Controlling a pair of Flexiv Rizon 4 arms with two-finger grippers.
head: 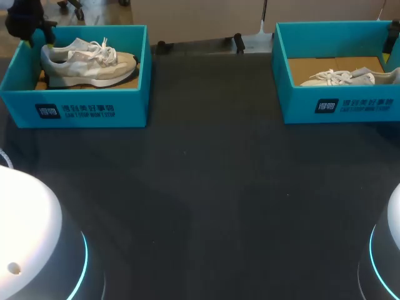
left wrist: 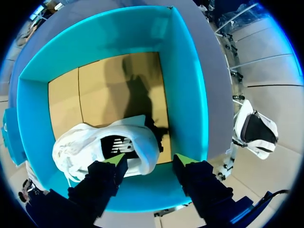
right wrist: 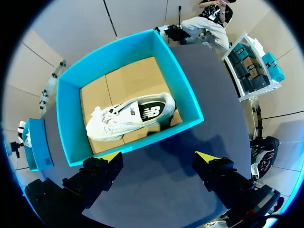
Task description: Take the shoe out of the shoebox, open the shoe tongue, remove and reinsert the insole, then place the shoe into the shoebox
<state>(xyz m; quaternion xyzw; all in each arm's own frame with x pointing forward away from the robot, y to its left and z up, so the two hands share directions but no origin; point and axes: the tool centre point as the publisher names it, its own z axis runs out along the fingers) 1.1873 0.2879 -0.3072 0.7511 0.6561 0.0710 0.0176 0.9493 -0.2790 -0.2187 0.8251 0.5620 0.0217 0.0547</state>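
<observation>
A white shoe [head: 87, 59] stands on its sole in the teal shoebox [head: 94, 106] at the far left. My left gripper [left wrist: 150, 160] hangs over that box's corner; in the left wrist view the shoe's [left wrist: 95, 142] heel lies under one finger and short of the other, so the jaws stand open. From the head view the left gripper [head: 25, 22] is a dark shape at the box's far-left corner. A second white shoe [right wrist: 128, 116] rests in the right shoebox [right wrist: 66, 118]. My right gripper [right wrist: 159, 157] is open above the table beside that box.
The two teal boxes, left one [left wrist: 187, 85] and right one [head: 350, 103], stand at the table's far corners with dark tabletop [head: 206, 187] between and in front of them. The arms' white bases [head: 25, 237] fill the near corners. A small dark fitting [head: 239, 42] sits at the far edge.
</observation>
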